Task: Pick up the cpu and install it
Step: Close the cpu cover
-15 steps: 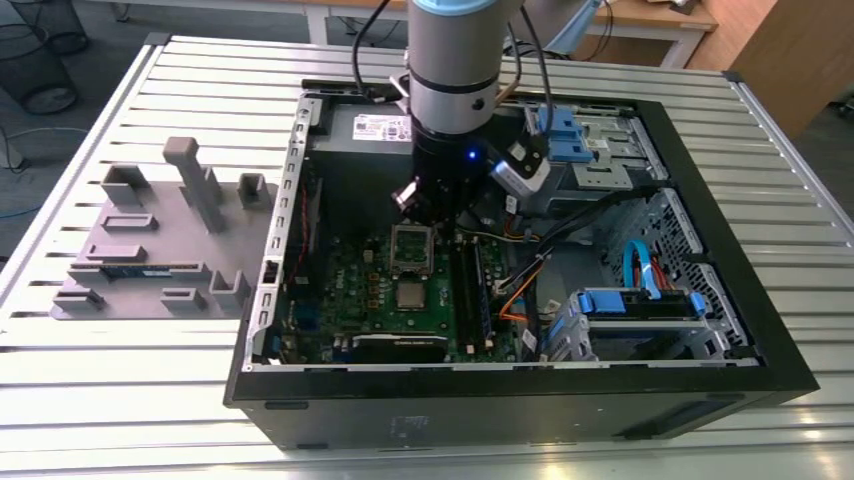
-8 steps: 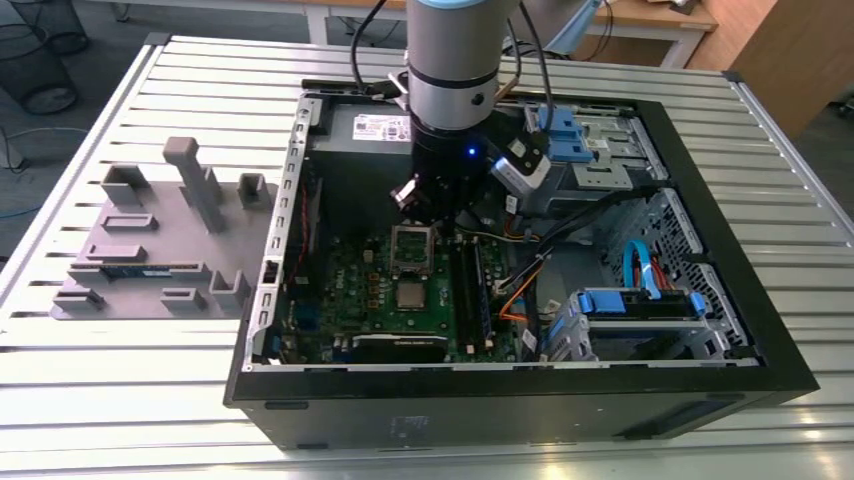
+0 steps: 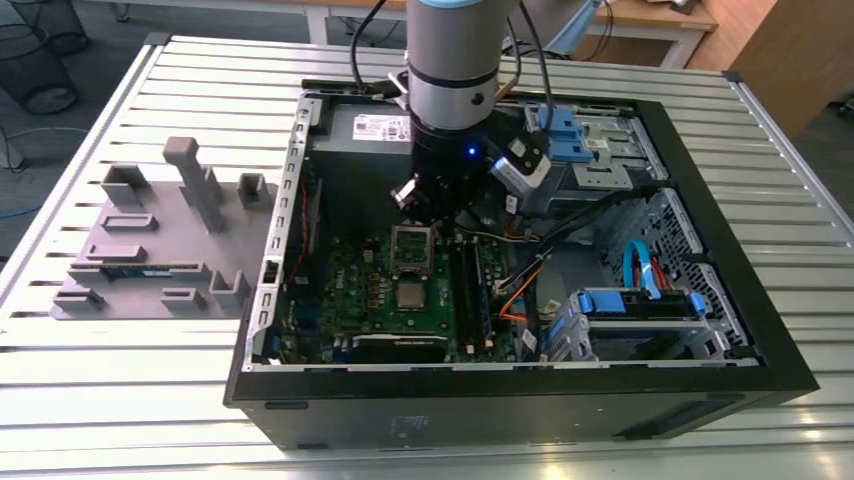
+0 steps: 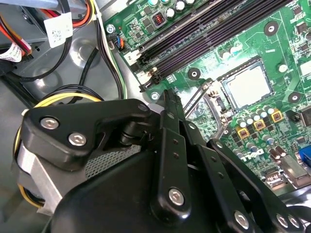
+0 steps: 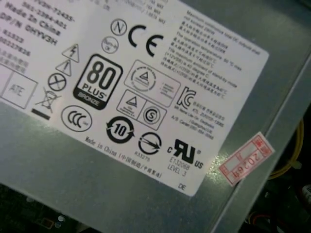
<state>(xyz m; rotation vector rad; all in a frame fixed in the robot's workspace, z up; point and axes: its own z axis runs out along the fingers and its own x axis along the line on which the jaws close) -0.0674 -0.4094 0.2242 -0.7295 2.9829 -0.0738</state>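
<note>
My gripper (image 3: pixel 430 205) hung inside the open computer case (image 3: pixel 747 330), over the upper part of the motherboard (image 3: pixel 350 290). The cpu (image 4: pixel 248 88) lay flat in its socket, silver top up, inside the opened socket frame (image 4: pixel 206 104). In the exterior view it sat toward six o'clock from my gripper, near but apart. In the second wrist view it lay at about two o'clock from my fingers (image 4: pixel 171 104). Being square, it gave no long axis. Those fingers were closed; nothing showed in them.
</note>
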